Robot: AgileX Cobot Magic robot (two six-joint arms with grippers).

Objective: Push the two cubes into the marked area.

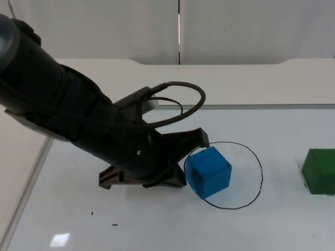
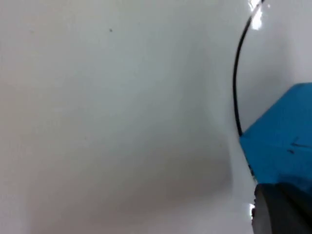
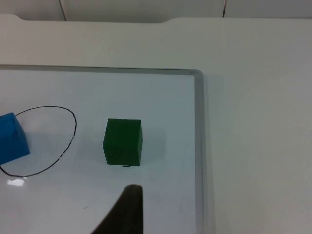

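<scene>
We see the left gripper (image 1: 180,162) low on the white board (image 1: 157,225), pressed against the left side of the blue cube (image 1: 208,171), which sits inside the black drawn circle (image 1: 246,201) near its left edge; its fingers are together. The green cube (image 1: 320,171) stands on the board well outside the circle, to its right. In the right wrist view the right gripper (image 3: 124,214) hangs above the board near the green cube (image 3: 123,142) without touching it, and its finger state is unclear to us.

Blue cube (image 1: 208,171) inside circle (image 1: 255,159) – green cube (image 1: 320,171) outside.
</scene>
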